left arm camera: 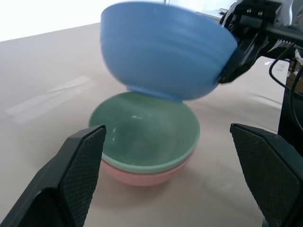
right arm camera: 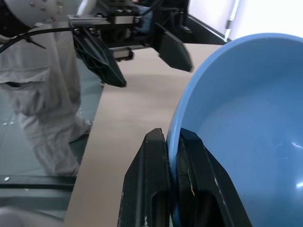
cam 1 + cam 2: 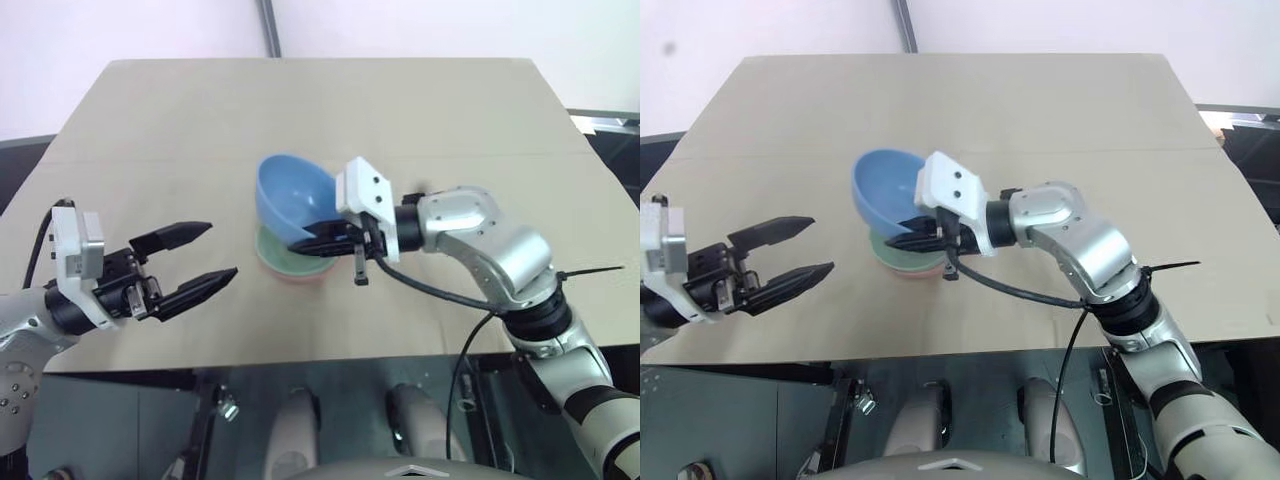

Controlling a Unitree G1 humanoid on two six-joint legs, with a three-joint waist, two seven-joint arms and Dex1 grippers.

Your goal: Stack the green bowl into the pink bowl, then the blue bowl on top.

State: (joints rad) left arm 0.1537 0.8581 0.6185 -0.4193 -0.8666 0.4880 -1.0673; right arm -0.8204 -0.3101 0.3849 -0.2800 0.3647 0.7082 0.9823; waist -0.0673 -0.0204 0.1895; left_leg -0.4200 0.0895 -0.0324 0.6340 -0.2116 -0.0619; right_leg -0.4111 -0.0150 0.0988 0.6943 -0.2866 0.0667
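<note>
the right hand (image 3: 318, 238) is clamped on the rim of the blue bowl (image 3: 292, 193), 1 finger inside the wall and 1 outside, as the right wrist view shows close up. the blue bowl hangs tilted in the air just above the other 2 bowls, its opening turned toward the right arm and its base low over the green bowl (image 1: 142, 135) — whether the base touches the green rim, i cannot tell. the green bowl sits nested inside the pink bowl (image 1: 142, 176), only a pink band showing under the green rim, and the pair stands upright on the tan table (image 3: 320, 110), near its middle. the left hand (image 3: 205, 255) hovers off to the left of the stack, clear of it, its 2 black fingers spread wide and pointing toward the bowls, holding nothing.
</note>
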